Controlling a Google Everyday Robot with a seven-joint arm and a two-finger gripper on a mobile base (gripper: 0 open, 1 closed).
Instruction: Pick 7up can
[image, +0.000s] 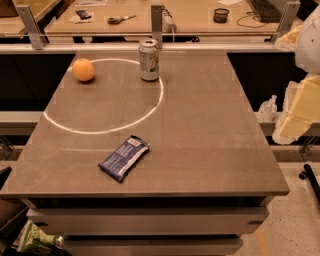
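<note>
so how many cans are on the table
1. The 7up can stands upright near the far edge of the table, right of the orange. None seems hidden. The gripper is out of view.

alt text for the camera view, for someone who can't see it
A 7up can stands upright near the far edge of a grey table, with an orange to its left and a flat blue snack packet nearer the front. Part of the robot arm shows at the right edge; the gripper is not in view.

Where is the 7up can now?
Camera view: the 7up can stands near the table's far edge, right of the orange, on the white ring; pincer beyond the table's right edge.
</note>
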